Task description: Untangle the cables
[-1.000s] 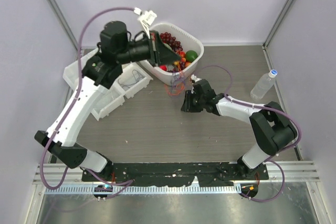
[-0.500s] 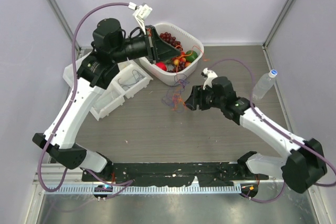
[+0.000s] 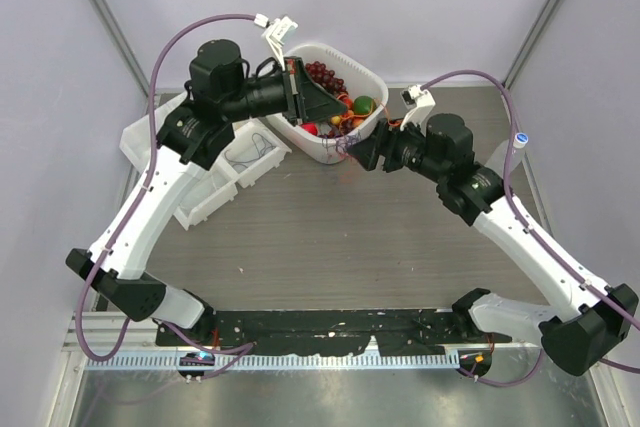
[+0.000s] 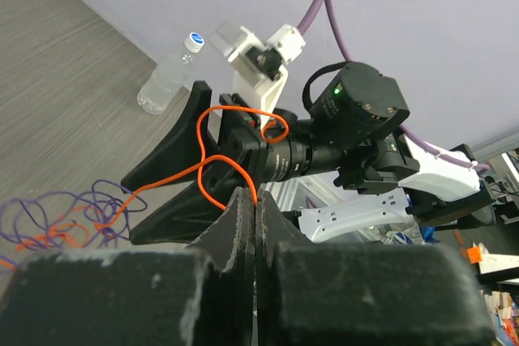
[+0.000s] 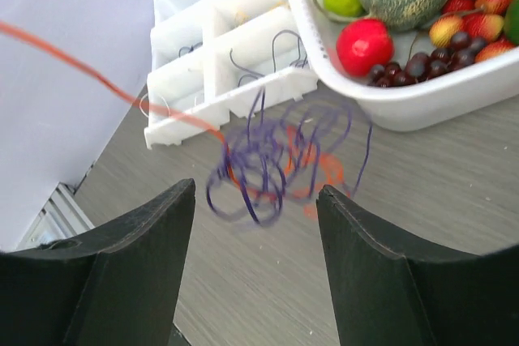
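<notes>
My left gripper (image 3: 328, 107) hangs over the white basket, shut on a thin orange cable (image 4: 212, 160) that loops out from between its closed fingertips (image 4: 256, 200). The orange cable runs down to a tangle of dark purple and orange cables (image 3: 345, 144), which hangs well above the table by the basket's near wall. My right gripper (image 3: 360, 153) is open and empty right beside the tangle. In the right wrist view the tangle (image 5: 280, 155) hangs just ahead of the gap between the open fingers (image 5: 255, 200), and the taut orange cable (image 5: 97, 79) slants up to the left.
A white basket (image 3: 373, 75) of fruit stands at the back middle. A white compartment tray (image 3: 215, 175) with a few loose cables lies at the left. A water bottle (image 3: 517, 137) stands at the right behind my right arm.
My right arm has risen and swung back towards the basket. The tangle has lifted off the table and moved to the basket's near wall. My left gripper stays shut on the orange cable.
</notes>
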`<state>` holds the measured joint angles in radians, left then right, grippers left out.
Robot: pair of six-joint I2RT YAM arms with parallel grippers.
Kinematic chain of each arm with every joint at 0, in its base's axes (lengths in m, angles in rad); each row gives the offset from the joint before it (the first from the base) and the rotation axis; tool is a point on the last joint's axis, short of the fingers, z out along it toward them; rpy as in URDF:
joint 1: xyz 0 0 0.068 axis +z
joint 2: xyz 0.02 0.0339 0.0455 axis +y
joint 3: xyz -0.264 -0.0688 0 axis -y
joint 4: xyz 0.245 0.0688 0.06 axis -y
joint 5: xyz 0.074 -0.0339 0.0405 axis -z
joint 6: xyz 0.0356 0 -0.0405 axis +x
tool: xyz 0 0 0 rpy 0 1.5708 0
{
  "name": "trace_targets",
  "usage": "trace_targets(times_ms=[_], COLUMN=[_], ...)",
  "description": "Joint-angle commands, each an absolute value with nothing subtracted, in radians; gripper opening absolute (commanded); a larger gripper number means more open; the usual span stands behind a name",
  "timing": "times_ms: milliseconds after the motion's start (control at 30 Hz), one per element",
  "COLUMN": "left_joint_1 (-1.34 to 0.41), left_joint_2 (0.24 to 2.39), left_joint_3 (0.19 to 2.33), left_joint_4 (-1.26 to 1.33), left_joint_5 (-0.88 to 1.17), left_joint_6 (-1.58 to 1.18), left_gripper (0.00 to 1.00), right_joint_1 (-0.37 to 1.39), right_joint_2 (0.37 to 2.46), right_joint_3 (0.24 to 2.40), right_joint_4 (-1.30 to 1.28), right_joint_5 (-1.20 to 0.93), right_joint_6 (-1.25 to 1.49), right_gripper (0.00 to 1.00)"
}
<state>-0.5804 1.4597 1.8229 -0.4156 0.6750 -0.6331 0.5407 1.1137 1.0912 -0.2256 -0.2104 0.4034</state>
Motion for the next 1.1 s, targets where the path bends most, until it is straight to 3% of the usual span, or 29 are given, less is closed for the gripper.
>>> trace_targets(times_ms=[0, 200, 467, 567, 667, 700, 900, 1067], left_joint_1=[-0.586, -0.594, -0.606, -0.609, -0.609, -0.609, -0.609, -0.607], left_joint_2=[1.433, 1.436, 1.454, 1.465, 1.48, 1.488, 1.525, 1.497], left_joint_3=[1.818, 1.824, 1.887, 1.922, 2.015, 2.06, 2.302, 2.312], left_joint_4=[-0.356, -0.324, -0.301, -0.301, -0.33, -0.343, -0.416, -0.445], left_joint_5=[0.704, 0.716, 0.724, 0.719, 0.719, 0.716, 0.663, 0.551], left_joint_6=[-0.664, -0.689, -0.715, -0.726, -0.732, -0.732, -0.704, -0.637], left_gripper=[0.0, 0.0, 0.0, 0.0, 0.0, 0.0, 0.0, 0.0], right_joint_1=[0.535, 0.541, 0.618, 0.63, 0.629, 0.629, 0.566, 0.528], right_joint_2=[1.129, 1.173, 1.23, 1.265, 1.307, 1.322, 1.453, 1.376], right_joint_3=[1.187, 1.184, 1.03, 0.931, 0.8, 0.776, 0.696, 0.677], right_joint_4=[-0.189, -0.12, -0.046, -0.011, 0.024, 0.026, -0.05, -0.063], right_joint_5=[-0.175, -0.267, -0.311, -0.295, -0.197, -0.158, -0.049, -0.04], right_joint_6=[0.428, 0.437, 0.425, 0.435, 0.459, 0.456, 0.452, 0.449], right_gripper=[0.67, 0.67, 0.57, 0.43, 0.11, 0.07, 0.06, 0.08])
